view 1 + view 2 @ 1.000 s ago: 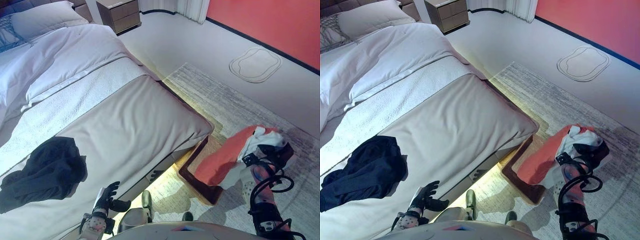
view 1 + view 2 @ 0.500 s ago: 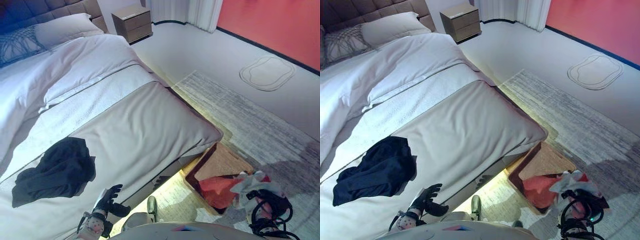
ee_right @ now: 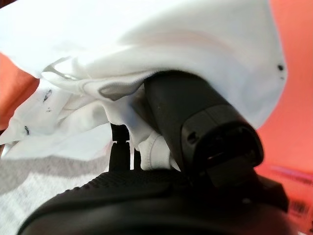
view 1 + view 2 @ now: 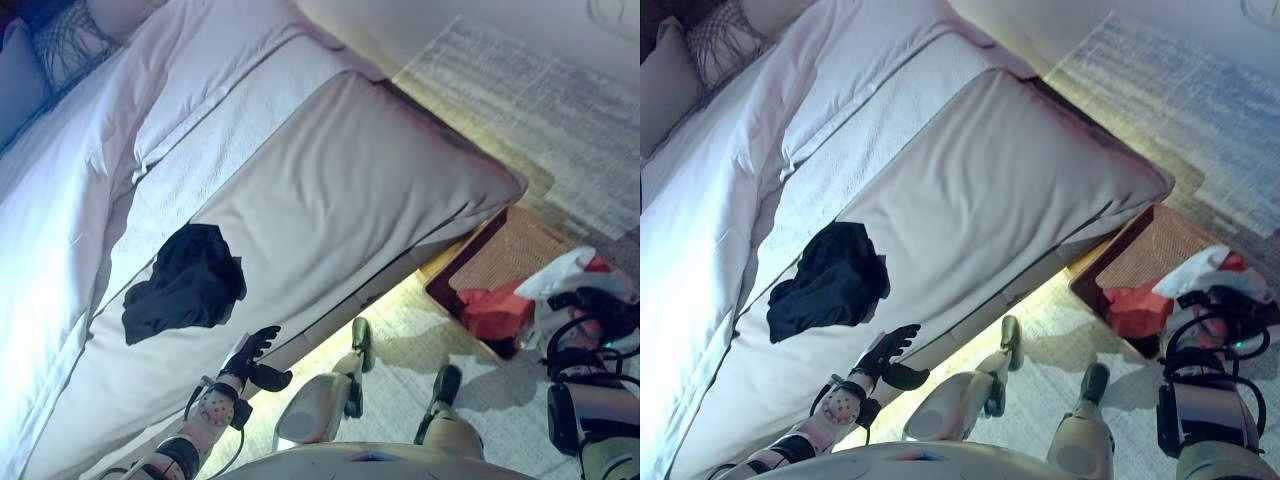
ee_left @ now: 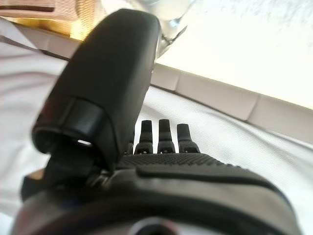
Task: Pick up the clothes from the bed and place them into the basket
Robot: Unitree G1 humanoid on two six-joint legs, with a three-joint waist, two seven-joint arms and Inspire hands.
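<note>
Hanging over basket (image 4: pixel 505 262) rim: clothes (image 4: pixel 560 285)

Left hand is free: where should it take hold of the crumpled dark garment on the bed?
Grip the dark crumpled garment at its bunched upper mound, coming down from above: it lies in a low heap on the grey bedcover, just beyond the open left hand.

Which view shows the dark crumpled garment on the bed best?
Right eye view: the dark crumpled garment lies whole and unblocked on the bed. Left eye view shows it equally whole. Neither wrist view shows it.
</note>
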